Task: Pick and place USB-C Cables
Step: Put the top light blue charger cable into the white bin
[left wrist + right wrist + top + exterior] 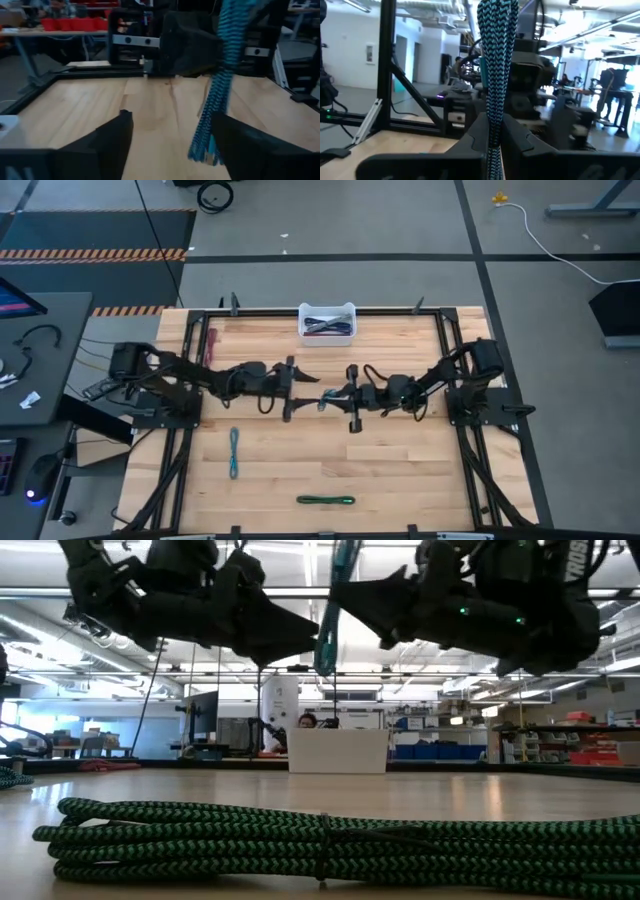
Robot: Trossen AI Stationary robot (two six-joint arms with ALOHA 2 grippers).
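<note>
Clamped between my right gripper's (492, 145) fingers, a teal cable (496, 60) fills the right wrist view, running above and below the pads so a free end is offered to the other arm. One cable shows in this view, pinched partway along.

From the left wrist, that same teal cable (220, 85) hangs just ahead of my left gripper (170, 145), whose fingers stand wide apart on either side of it without touching. I judge this a handover in mid-air, the left readied to close.

Low down, a green cable (320, 840) lies folded on the table right by the lens, waiting its turn, while both arms hang above with the teal one between them.

From above, I count: one teal cable (322, 401) held between the grippers at mid-table, one teal-green cable (234, 452) lying apart toward the front left, one green cable (325, 500) near the front edge, one maroon cable (210, 345) by the left frame, and a white bin (327, 336) at the back holding several more, too tangled to count.
</note>
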